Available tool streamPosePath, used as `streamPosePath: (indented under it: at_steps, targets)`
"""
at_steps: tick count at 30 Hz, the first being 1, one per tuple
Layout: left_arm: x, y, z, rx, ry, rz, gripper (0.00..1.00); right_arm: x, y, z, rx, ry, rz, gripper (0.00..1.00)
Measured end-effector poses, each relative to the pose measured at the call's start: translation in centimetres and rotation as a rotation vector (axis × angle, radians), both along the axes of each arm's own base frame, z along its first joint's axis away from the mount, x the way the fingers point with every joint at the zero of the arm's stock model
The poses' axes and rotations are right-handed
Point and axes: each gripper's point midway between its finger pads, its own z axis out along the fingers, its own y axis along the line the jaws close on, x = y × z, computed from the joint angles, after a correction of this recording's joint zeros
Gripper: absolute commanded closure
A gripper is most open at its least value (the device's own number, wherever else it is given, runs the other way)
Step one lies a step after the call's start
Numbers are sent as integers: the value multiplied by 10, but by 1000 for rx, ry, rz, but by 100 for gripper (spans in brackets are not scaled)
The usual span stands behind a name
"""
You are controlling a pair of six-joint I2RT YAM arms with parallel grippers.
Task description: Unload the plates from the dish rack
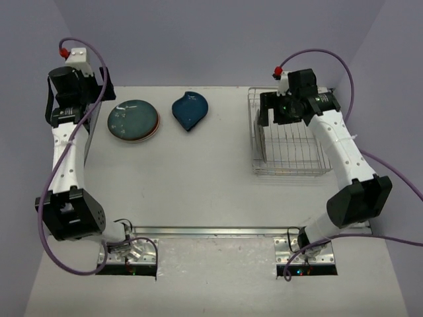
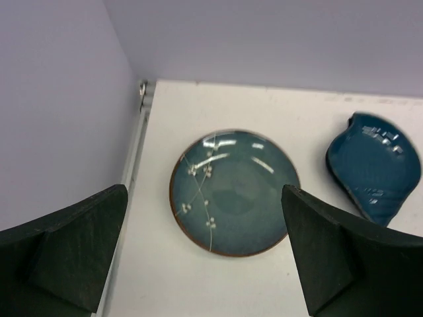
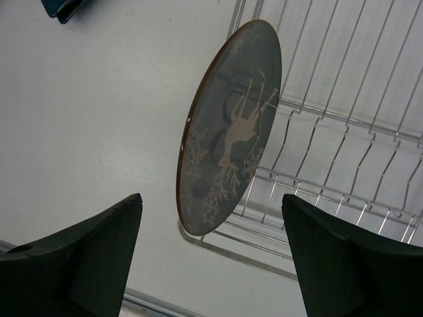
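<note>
White table (image 1: 211, 178), lavender walls on three sides; the arms are bolted at the near edge.

The dish rack (image 1: 291, 142) sits at the far right of the table; silver wire, upright dividers; one plate in it. That is the dark brown deer plate (image 3: 231, 125), on edge at the rack's left end, leaning against the dividers, pale deer and leaf pattern facing the wrist camera; in the top view it shows only as a thin dark sliver (image 1: 262, 142).

The right gripper (image 3: 211, 197) hangs over the far-left part of the rack; its fingers (image 3: 92, 257) are spread wide, holding nothing; the deer plate lies ahead in the gap between them, with no contact visible.

Far left: the glossy teal plate (image 2: 231, 191) lies flat on the table, brown rim, white blossom sprig; in the top view a reddish rim (image 1: 157, 124) of another plate shows beneath it, so it is a stack.

The dark blue leaf-shaped dish (image 1: 190, 110) lies flat just right of the stack, apart from it, at the far middle.

The left gripper (image 2: 203, 188) hovers above the teal plate near the left wall; its fingers (image 2: 79, 251) are fully spread, empty, clear of the plate.
</note>
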Motion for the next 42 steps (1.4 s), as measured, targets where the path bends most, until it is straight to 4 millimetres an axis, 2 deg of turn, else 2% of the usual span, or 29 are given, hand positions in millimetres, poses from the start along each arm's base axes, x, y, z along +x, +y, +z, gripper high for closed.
streamPosePath:
  at_steps: [2, 4, 7, 11, 14, 16, 19, 20, 21, 25, 27, 34, 38, 42]
  targets:
    - [-11, -7, 32, 27, -79, -9, 0, 3, 3, -10, 13, 35, 0, 16]
    - [-20, -11, 46, 36, -111, -14, 0, 8, 7, -20, 24, 72, 4, 18]
    - [-27, -14, 36, 27, -85, -13, 0, 16, 14, -36, 36, 123, 10, 22]
    - [-36, -17, 7, -9, 3, -10, 0, 21, 19, -59, 52, 200, 1, 37]
    - [-41, -18, -5, -29, 46, -7, 0, 20, 22, -77, 63, 259, -10, 46]
    - [-44, -19, -6, -33, 51, -6, 0, 19, 24, -87, 72, 297, -20, 51]
    - [-50, -21, -4, -36, 52, -5, 0, 18, 26, -100, 91, 346, -27, 69]
    - [-51, -22, -3, -36, 49, -5, 0, 18, 27, -101, 106, 356, -27, 71]
    - [-53, -22, -1, -36, 46, -4, 0, 18, 28, -101, 113, 360, -28, 79]
    - [-54, -23, 0, -37, 43, -5, 0, 18, 17, -91, 120, 349, -57, 99]
    - [-53, -23, -2, -47, 50, -6, 0, 18, 11, -88, 139, 355, -75, 100]
    - [-45, -29, -20, -108, 93, -28, 0, 13, 6, -77, 175, 381, -74, 100]
    - [-39, -35, -27, -145, 117, -55, 0, 17, -5, -49, 229, 351, -74, 100]
    - [-33, -43, -21, -184, 113, -81, 0, 24, -15, -3, 275, 220, -5, 100]
